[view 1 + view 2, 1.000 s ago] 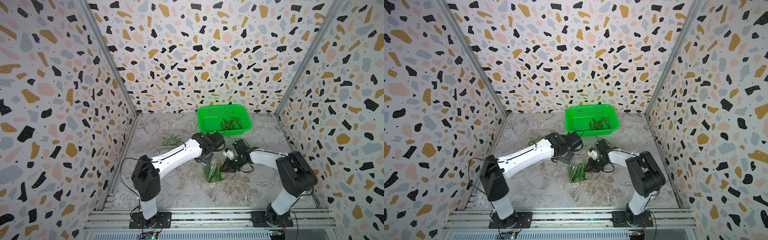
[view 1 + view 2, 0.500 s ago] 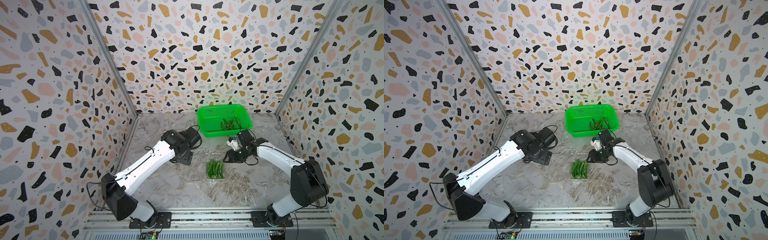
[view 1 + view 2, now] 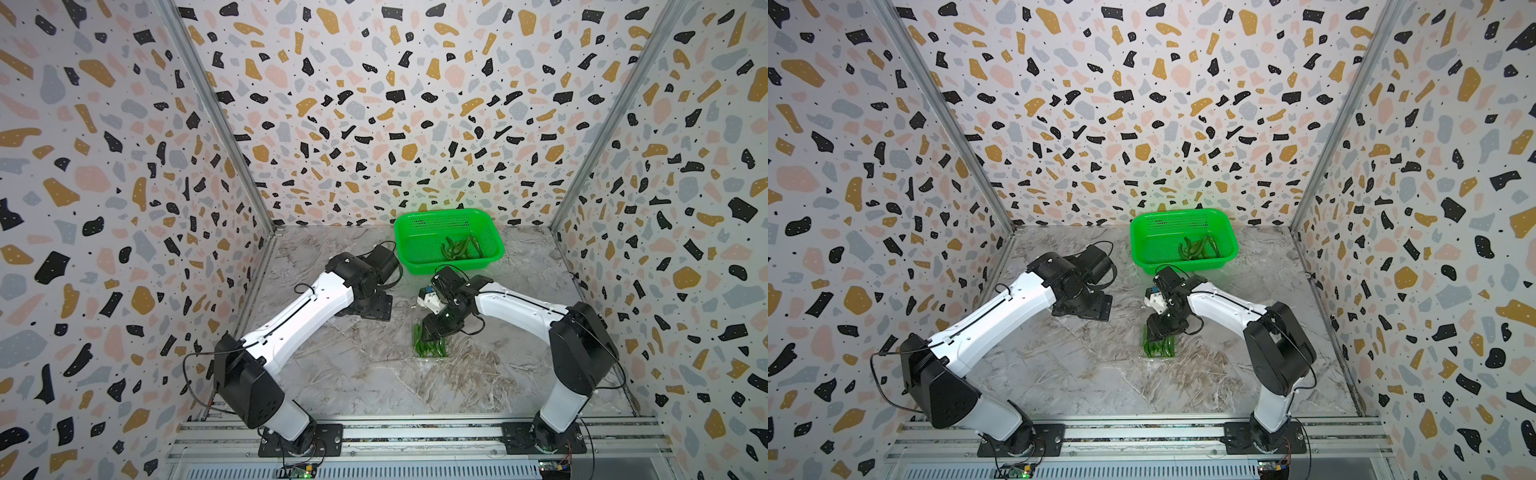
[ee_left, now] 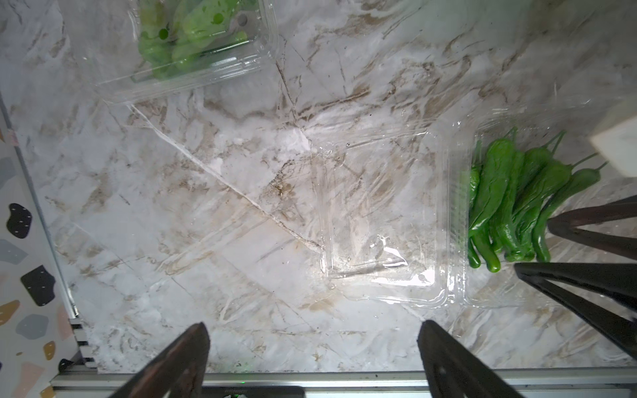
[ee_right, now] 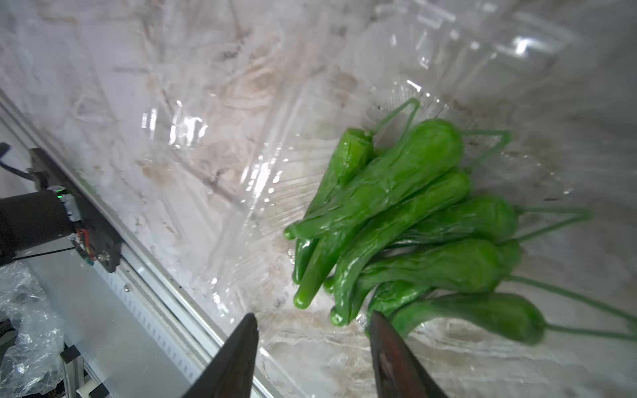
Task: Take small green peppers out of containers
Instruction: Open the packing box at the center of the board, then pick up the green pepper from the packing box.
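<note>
Several small green peppers [image 5: 396, 213] lie in an open clear container [image 5: 241, 155] mid-table, and show in both top views [image 3: 430, 347] [image 3: 1158, 347]. My right gripper [image 5: 313, 318] hangs open just over their tips, with nothing between its fingers; in a top view the right gripper [image 3: 430, 330] stands at the back edge of the pile. My left gripper [image 4: 313, 325] is wide open and empty over bare table, left of that container's flat lid [image 4: 379, 220]. A second, closed container [image 4: 200, 38] holds peppers. More peppers [image 3: 459, 249] lie in the green basket [image 3: 415, 232].
The green basket [image 3: 1150, 232] stands at the back of the table, just behind the right arm. The left arm [image 3: 299, 320] stretches across the left half of the table. A metal rail [image 3: 415, 432] runs along the front edge. Patterned walls close in three sides.
My left arm swung left, away from the open container. My right gripper opened, went back towards the basket, then came forward and down over the container's peppers.
</note>
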Robot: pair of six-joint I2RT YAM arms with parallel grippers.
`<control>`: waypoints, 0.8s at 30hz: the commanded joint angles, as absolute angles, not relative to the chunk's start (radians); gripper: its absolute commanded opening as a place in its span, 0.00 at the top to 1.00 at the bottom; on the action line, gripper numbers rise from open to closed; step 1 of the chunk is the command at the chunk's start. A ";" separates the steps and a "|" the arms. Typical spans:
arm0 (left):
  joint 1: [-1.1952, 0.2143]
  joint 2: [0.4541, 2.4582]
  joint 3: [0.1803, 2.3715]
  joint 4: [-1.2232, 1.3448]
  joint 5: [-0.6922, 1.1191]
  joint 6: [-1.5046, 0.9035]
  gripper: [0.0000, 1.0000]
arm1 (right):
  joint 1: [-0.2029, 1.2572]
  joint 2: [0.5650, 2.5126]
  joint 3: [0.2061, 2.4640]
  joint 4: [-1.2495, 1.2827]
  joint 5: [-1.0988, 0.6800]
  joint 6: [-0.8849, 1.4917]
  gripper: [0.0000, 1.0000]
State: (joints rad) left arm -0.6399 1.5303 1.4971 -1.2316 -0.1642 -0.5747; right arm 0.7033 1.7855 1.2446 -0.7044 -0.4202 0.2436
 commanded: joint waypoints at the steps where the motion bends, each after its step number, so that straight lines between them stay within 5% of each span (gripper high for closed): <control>1: -0.622 1.482 1.462 -1.206 -0.117 -0.614 0.05 | 0.730 1.811 1.238 -0.700 -0.368 0.220 0.49; 4: -0.612 1.463 1.432 -1.197 -0.105 -0.625 0.05 | 0.758 1.855 1.227 -0.690 -0.328 0.204 0.53; 12: -0.605 1.448 1.416 -1.190 -0.097 -0.632 0.05 | 0.761 1.778 1.248 -0.706 -0.298 0.224 0.84; 24: -0.604 1.478 1.419 -1.158 -0.065 -0.627 0.05 | 0.673 1.593 1.335 -0.810 -0.350 0.255 0.89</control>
State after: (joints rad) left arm -0.6106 1.4696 1.4254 -1.1713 -0.0795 -0.6231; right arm 0.7025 1.6421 1.2903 -0.7464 -0.3367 0.2459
